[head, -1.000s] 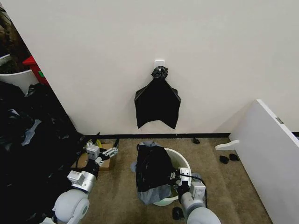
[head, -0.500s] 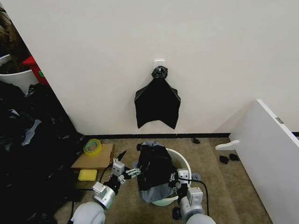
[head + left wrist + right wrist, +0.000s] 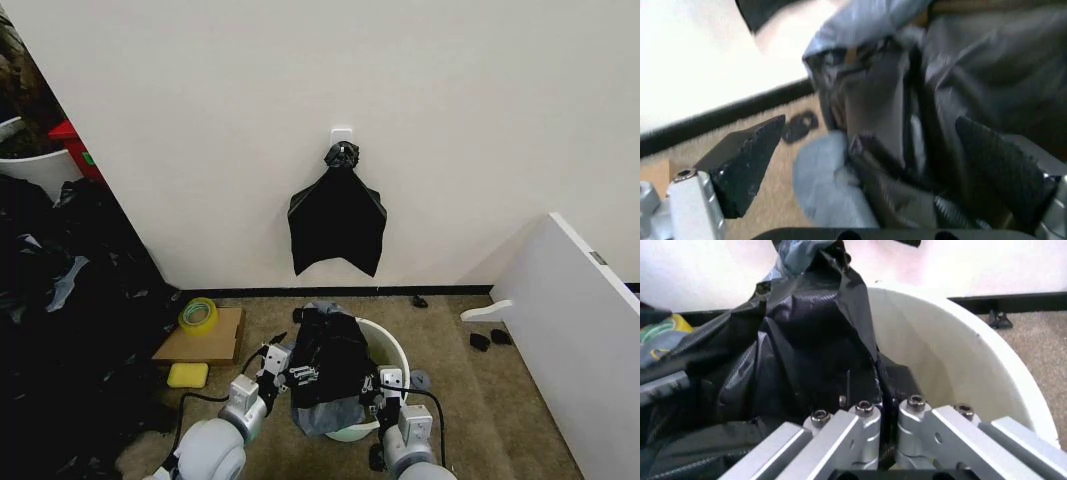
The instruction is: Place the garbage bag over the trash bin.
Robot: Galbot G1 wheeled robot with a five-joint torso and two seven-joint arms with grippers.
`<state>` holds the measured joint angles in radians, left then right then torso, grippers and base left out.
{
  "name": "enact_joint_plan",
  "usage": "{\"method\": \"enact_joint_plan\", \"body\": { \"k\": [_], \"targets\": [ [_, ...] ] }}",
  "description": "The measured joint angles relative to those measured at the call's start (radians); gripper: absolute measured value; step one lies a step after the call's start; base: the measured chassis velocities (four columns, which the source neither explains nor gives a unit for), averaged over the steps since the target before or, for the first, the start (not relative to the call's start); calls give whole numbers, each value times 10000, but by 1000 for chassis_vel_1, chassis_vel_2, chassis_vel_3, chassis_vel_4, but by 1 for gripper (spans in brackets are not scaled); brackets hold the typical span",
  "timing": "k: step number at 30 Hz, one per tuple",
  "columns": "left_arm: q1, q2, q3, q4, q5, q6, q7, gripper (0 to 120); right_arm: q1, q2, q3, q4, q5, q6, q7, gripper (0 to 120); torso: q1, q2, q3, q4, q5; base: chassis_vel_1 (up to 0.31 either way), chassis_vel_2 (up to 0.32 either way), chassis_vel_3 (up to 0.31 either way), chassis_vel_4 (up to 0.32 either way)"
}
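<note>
Spreading step is in hand: the thin glossy black plastic garbage bag [image 3: 328, 368] is sitting bunched over the left half of the round cream-white plastic trash bin [image 3: 393, 345], part draped down the outside, part hanging inside, with the right side of the rim bare. Nearest, the right gripper [image 3: 385, 388] is pinching a fold of bag just inside the bin's near rim; in the right wrist view its fingers [image 3: 870, 427] are pressing together on black film against the white wall [image 3: 953, 370]. The left gripper [image 3: 285, 362] is sitting at the bag's left flank with fingers spread; in the left wrist view its dark textured pads [image 3: 747, 160] are straddling a grey-black fold [image 3: 880, 150] without clamping. My read: next it needs to close on that fold, then pull the mouth apart and down over the bare rim. Farther back, a flat black bundle with a knotted top [image 3: 337, 215] is hanging on the wall.
</note>
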<state>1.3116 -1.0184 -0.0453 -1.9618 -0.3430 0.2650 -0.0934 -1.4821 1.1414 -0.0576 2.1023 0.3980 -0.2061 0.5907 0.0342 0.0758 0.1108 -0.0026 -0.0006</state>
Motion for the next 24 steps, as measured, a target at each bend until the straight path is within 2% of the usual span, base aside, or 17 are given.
{"method": "enact_joint_plan", "body": {
  "k": [2, 4, 6, 7, 9, 10, 13, 17, 20, 22, 24],
  "targets": [
    [-111, 0, 63, -95, -227, 633, -82, 100, -13, 8, 58, 43, -78, 67, -37, 0, 0, 0, 0, 1, -3, 0, 0, 0, 0],
    [-146, -2, 80, -123, -287, 867, -96, 100, -14, 8, 68, 51, -91, 80, -48, 0, 0, 0, 0, 1, -2, 0, 0, 0, 0],
    [-352, -10, 193, -183, -484, 1731, -176, 97, -14, 12, 70, 54, -135, 105, -88, 0, 0, 0, 0, 2, -2, 0, 0, 0, 0],
    [-352, -10, 193, -183, -484, 1731, -176, 97, -14, 12, 70, 54, -135, 105, -88, 0, 0, 0, 0, 2, -2, 0, 0, 0, 0],
    [-643, -24, 367, -209, -609, 2519, -267, 96, -36, 30, 64, 55, -208, 136, -127, 0, 0, 0, 0, 1, 0, 0, 0, 0, 0],
    [-643, -24, 367, -209, -609, 2519, -267, 96, -36, 30, 64, 55, -208, 136, -127, 0, 0, 0, 0, 1, 0, 0, 0, 0, 0],
    [-909, -90, 546, -260, -755, 3410, -364, 95, -70, 48, 44, 49, -245, 160, -153, 0, 0, 0, 0, 0, 0, 0, 0, 0, 0],
    [-1030, -212, 565, -245, -951, 3883, -324, 92, -67, 52, 9, 27, -266, 196, -168, 0, 0, 0, 1, 0, 0, 0, 0, 0, 0],
    [-1063, -343, 537, -125, -1195, 3967, -281, 76, -49, 44, -25, 23, -275, 229, -189, 0, 0, 0, 0, 1, -1, 0, 0, 0, 0],
    [-1064, -354, 527, -113, -1249, 3968, -286, 74, -47, 43, -28, 23, -277, 236, -191, 0, 0, 0, 0, 1, -1, 0, 0, 0, 0],
    [-1068, -389, 459, -91, -1507, 4042, -426, 61, -50, 28, -34, 30, -306, 291, -201, 0, 0, 0, 0, 1, -1, 0, 0, 0, 0]
  ]
}}
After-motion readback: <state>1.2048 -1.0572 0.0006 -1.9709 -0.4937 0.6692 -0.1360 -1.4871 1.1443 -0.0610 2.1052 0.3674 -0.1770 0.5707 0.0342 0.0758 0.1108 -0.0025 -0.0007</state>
